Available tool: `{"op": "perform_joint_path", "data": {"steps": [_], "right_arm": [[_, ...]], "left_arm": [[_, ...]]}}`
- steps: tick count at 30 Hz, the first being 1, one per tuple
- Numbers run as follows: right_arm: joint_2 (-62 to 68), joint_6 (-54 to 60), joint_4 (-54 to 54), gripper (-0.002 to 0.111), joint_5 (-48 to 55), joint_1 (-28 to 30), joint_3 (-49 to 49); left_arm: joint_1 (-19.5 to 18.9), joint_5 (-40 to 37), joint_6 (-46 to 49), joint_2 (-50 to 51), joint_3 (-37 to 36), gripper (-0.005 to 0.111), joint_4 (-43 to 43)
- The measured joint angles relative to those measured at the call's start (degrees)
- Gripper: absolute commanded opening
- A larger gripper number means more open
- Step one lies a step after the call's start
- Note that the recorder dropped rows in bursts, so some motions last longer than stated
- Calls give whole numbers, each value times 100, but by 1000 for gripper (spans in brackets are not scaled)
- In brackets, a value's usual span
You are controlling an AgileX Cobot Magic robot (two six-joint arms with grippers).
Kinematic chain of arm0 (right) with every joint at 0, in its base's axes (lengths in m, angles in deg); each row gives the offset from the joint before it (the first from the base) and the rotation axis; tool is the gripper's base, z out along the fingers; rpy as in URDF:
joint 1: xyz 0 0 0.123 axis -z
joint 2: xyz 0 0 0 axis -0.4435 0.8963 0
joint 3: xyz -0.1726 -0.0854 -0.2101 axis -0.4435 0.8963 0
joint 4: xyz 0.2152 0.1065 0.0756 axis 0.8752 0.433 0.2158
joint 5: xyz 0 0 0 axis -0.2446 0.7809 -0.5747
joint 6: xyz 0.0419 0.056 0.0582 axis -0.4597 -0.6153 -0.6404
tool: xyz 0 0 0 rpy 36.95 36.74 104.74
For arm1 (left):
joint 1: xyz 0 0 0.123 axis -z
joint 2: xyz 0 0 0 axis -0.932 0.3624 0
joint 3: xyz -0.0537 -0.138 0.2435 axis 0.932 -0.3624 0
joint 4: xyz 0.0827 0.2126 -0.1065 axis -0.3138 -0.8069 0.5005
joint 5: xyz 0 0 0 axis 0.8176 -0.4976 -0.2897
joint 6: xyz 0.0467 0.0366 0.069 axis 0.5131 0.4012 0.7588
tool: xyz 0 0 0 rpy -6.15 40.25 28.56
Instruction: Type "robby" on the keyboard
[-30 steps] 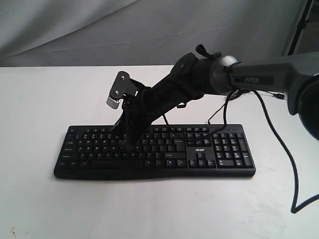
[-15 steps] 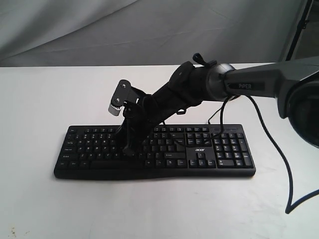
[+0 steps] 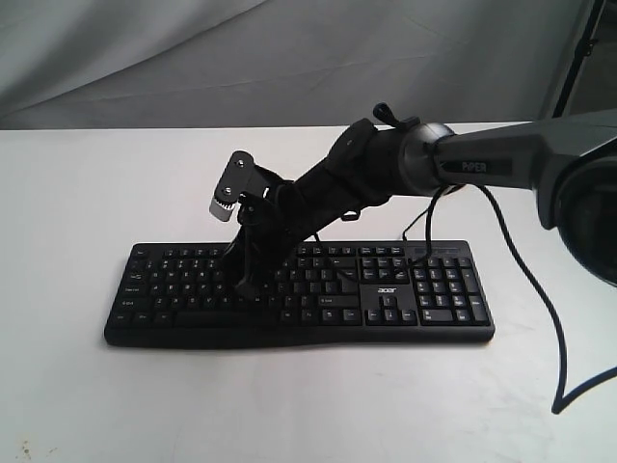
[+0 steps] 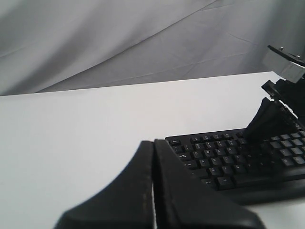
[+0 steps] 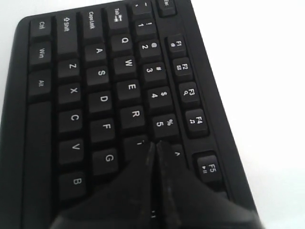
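Observation:
The black keyboard (image 3: 386, 289) lies flat on the white table, its number pad to the right. My right gripper (image 3: 246, 287) reaches across from the right and points down at the letter keys left of centre. In the right wrist view its shut fingertips (image 5: 155, 144) sit right at the key beside R (image 5: 135, 114), just below the number row, with nothing between them. I cannot tell whether they press the key. My left gripper (image 4: 153, 143) is shut and empty, off the keyboard's (image 4: 224, 157) left end over bare table, and does not show in the exterior view.
The white table (image 3: 87, 193) extends on all sides of the keyboard. A black cable (image 3: 564, 328) hangs in a loop from the right arm (image 3: 482, 159) at the right. A thin cable runs behind the keyboard. Grey cloth (image 3: 193, 58) backs the scene.
The right gripper has come down and slightly left towards the keys since a second ago. It has barely moved in the last half second.

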Motion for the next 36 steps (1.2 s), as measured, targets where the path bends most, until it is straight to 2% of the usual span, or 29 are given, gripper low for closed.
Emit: {"op": "perform_joint_path", "data": {"steps": [18,27,36], "right_arm": [[63,0,75,0,59,0,-7],[-451,-29,40,0,68,0,-7],[-1076,-828,-1031,0,53,0,57]], "left_arm": [[0,0,0,0,0,0,0],[0,0,0,0,0,0,0],[0,0,0,0,0,0,0]]}}
